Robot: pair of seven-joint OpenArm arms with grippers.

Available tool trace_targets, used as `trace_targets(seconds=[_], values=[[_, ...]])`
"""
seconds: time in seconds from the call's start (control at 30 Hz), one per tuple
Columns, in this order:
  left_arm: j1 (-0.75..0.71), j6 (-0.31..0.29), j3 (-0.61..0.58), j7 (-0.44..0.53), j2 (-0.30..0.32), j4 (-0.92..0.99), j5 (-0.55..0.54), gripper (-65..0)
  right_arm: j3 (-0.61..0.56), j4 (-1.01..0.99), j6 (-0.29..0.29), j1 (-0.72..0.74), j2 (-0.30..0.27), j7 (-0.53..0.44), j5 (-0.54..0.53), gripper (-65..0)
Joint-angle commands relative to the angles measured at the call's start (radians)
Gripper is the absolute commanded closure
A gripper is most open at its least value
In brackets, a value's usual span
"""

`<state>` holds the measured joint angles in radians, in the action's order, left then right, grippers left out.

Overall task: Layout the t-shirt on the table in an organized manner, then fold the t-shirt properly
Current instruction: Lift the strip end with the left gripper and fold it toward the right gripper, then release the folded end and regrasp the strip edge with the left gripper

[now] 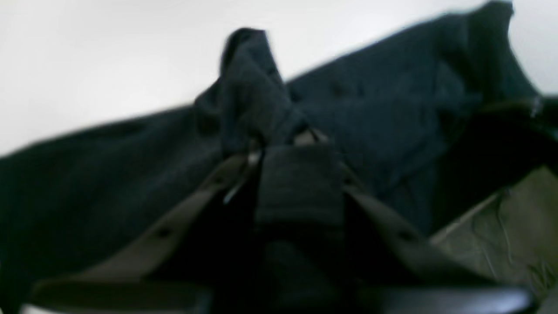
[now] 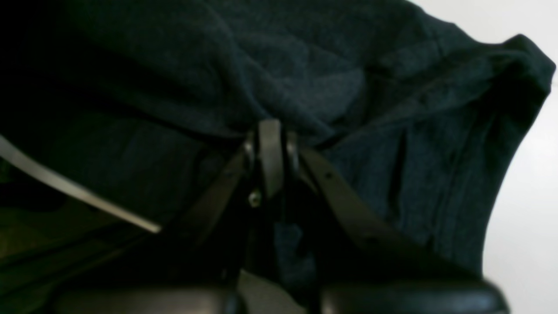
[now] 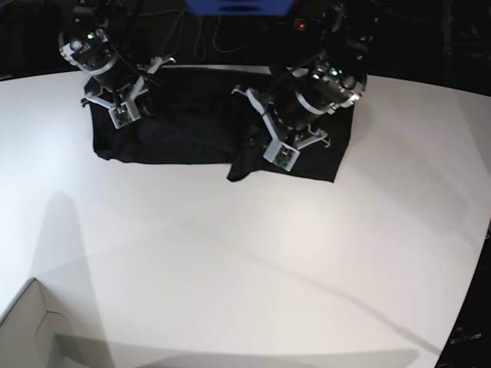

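The black t-shirt (image 3: pixel 192 123) lies bunched along the far side of the white table (image 3: pixel 230 253). My left gripper (image 3: pixel 261 147), on the base view's right, is shut on a raised fold of the t-shirt (image 1: pixel 392 100); the left wrist view shows the pinch at the gripper (image 1: pixel 279 141). A flap of cloth hangs toward the table's middle below it. My right gripper (image 3: pixel 116 126), on the base view's left, is shut on the shirt's edge. The right wrist view shows the gripper (image 2: pixel 270 131) closed on the t-shirt (image 2: pixel 305 65), which fills most of that view.
A pale cardboard box corner (image 3: pixel 31 330) sits at the near left. The table's curved edge runs down the right side (image 3: pixel 472 253). Dark equipment and cables stand behind the shirt. White tabletop shows in the wrist views (image 1: pixel 87 52) (image 2: pixel 523 218).
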<state>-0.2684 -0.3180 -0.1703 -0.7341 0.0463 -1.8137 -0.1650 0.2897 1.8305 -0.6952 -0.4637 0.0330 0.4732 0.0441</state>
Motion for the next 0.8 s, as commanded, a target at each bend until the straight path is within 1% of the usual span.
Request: trace_targets(seconds=[0.0, 0.07, 0.1, 0.13, 0.2, 0.27, 0.4, 0.5, 0.57, 0.6, 0.67, 0.73, 0.77], values=[[0.008, -0.005, -0.001, 0.017, -0.010, -0.022, -0.014, -13.6, 0.007, 0.019, -0.003, -0.004, -0.005, -0.023, -0.017, -5.6], [0.008, -0.005, -0.001, 0.014, -0.012, -0.024, -0.014, -21.4, 0.007, 0.019, -0.003, -0.004, -0.005, -0.023, -0.017, -10.6], [0.008, -0.007, -0.001, 0.014, -0.012, -0.031, -0.014, -24.3, 0.009, 0.019, -0.003, -0.004, -0.005, -0.023, -0.017, -12.7], [0.008, -0.008, -0.001, 0.014, -0.012, -0.042, -0.014, -26.5, 0.009, 0.019, -0.003, -0.002, -0.003, -0.023, -0.017, -14.4], [0.004, -0.011, -0.001, 0.014, -0.012, -0.067, -0.014, -28.8, 0.010, 0.021, -0.003, 0.004, -0.002, -0.023, -0.017, -16.5], [0.001, -0.014, -0.004, 0.014, -0.012, -0.094, -0.014, -29.1, 0.012, 0.021, -0.003, 0.007, 0.000, -0.023, -0.017, -18.2], [-0.001, -0.014, -0.054, 0.014, -0.001, -0.131, -0.014, -29.0, 0.013, 0.062, -0.003, 0.007, 0.003, -0.023, -0.020, -21.3], [-0.002, -0.005, -0.053, 0.014, 0.004, -0.134, -0.006, -28.9, 0.013, 0.091, -0.003, 0.004, 0.003, -0.023, -0.020, -22.8], [0.002, -0.003, -0.013, 0.014, 0.014, -0.133, -0.012, -28.8, 0.027, 0.104, -0.003, 0.006, 0.003, -0.023, -0.022, -22.8], [0.004, -0.003, 0.018, 0.014, 0.010, -0.133, -0.014, -28.8, 0.042, 0.110, -0.003, 0.007, 0.005, -0.023, -0.022, -22.8], [0.001, -0.003, 0.096, 0.014, -0.001, -0.130, -0.014, -28.8, 0.081, 0.119, -0.003, 0.019, 0.032, -0.024, -0.022, -22.8], [0.007, -0.003, 0.154, 0.005, -0.006, -0.126, -0.014, -28.7, 0.130, 0.125, -0.003, 0.043, 0.057, -0.023, -0.022, -22.8], [0.007, -0.003, 0.163, 0.005, -0.006, -0.122, -0.014, -28.1, 0.151, 0.127, -0.003, 0.049, 0.068, -0.023, -0.022, -22.8]])
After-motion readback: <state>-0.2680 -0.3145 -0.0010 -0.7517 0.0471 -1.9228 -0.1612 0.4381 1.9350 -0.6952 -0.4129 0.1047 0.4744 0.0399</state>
